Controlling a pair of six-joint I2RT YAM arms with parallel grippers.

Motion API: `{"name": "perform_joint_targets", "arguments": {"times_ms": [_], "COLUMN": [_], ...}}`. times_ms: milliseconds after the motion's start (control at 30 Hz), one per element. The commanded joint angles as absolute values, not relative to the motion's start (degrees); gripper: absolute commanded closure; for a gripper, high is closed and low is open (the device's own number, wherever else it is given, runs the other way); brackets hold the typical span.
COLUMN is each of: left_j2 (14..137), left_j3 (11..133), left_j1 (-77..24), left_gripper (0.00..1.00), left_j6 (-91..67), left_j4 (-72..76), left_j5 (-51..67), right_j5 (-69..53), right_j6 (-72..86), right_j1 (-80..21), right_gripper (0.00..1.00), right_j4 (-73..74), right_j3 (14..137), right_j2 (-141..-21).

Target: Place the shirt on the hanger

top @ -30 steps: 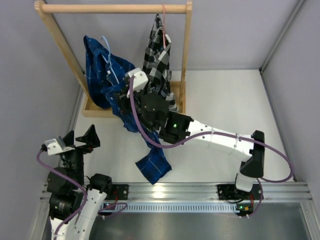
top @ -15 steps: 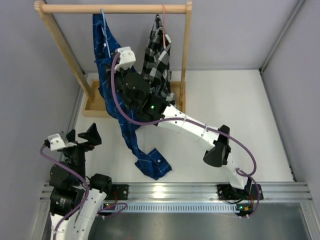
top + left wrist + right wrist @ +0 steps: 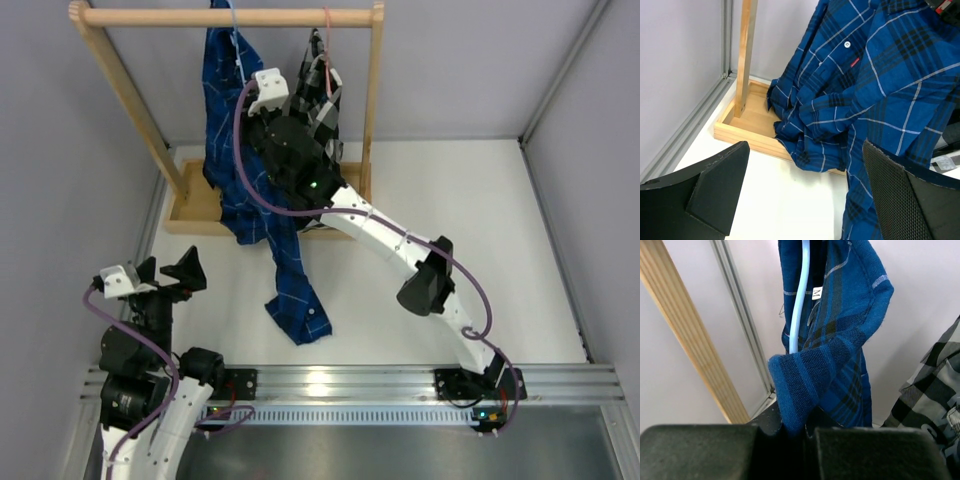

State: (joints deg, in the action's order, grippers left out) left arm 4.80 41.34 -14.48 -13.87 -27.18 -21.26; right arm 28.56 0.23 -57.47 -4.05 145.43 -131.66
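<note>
The dark blue plaid shirt (image 3: 228,120) hangs from the light-blue hanger (image 3: 234,30), whose hook reaches up to the wooden rod (image 3: 150,17). Its lower part drapes over the rack's base, and a tail trails onto the table (image 3: 298,310). My right gripper (image 3: 252,88) is raised beside the collar and shut on a fold of the shirt (image 3: 840,340), with the hanger's wire (image 3: 800,295) running up just behind the fold. My left gripper (image 3: 165,272) stands open at the near left, nothing between its fingers (image 3: 715,185), facing the shirt's bunched lower part (image 3: 865,80).
A black-and-white checked shirt (image 3: 320,110) hangs on a pink-red hanger (image 3: 327,40) at the rod's right end, right beside my right wrist. The wooden rack has slanted posts (image 3: 125,95) and a tray-like base (image 3: 190,215). Walls close the back and both sides.
My right arm has carried the shirt and hanger toward the back, to the rod. The shirt's tail shifted only a little on the table. The left arm barely moved.
</note>
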Motion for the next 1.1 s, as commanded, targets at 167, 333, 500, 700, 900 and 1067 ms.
{"name": "perform_joint_targets", "arguments": {"times_ms": [167, 333, 500, 700, 900, 1067], "left_j2": [5.98, 6.07, 5.98, 6.06, 5.8, 5.63], "left_j3": [41.31, 41.4, 41.4, 41.4, 41.4, 41.31], "left_j1": [-14.06, -14.06, -14.06, -13.98, -14.06, -14.06], "left_gripper": [0.02, 0.02, 0.02, 0.02, 0.02, 0.02], "left_j6": [-14.06, -13.98, -13.89, -13.8, -13.62, -13.45], "left_j4": [-25.58, -25.58, -25.58, -25.58, -25.49, -25.58], "left_j5": [-19.95, -18.72, -18.46, -18.02, -17.84, -17.75], "right_j5": [25.23, 24.35, 23.99, 24.87, 29.69, 31.46], "right_j6": [-1.84, -0.88, -0.53, -0.88, -2.46, -1.14], "right_j1": [-54.76, -53.35, -51.77, -51.77, -54.84, -55.89], "right_gripper": [1.0, 1.0, 1.0, 1.0, 1.0, 1.0], "right_j4": [-12.57, -12.3, -12.31, -11.6, -13.79, -14.59], "right_j3": [150.03, 150.12, 150.64, 150.47, 148.01, 147.05], "right_j2": [-133.41, -133.86, -135.35, -136.05, -135.62, -134.74]}}
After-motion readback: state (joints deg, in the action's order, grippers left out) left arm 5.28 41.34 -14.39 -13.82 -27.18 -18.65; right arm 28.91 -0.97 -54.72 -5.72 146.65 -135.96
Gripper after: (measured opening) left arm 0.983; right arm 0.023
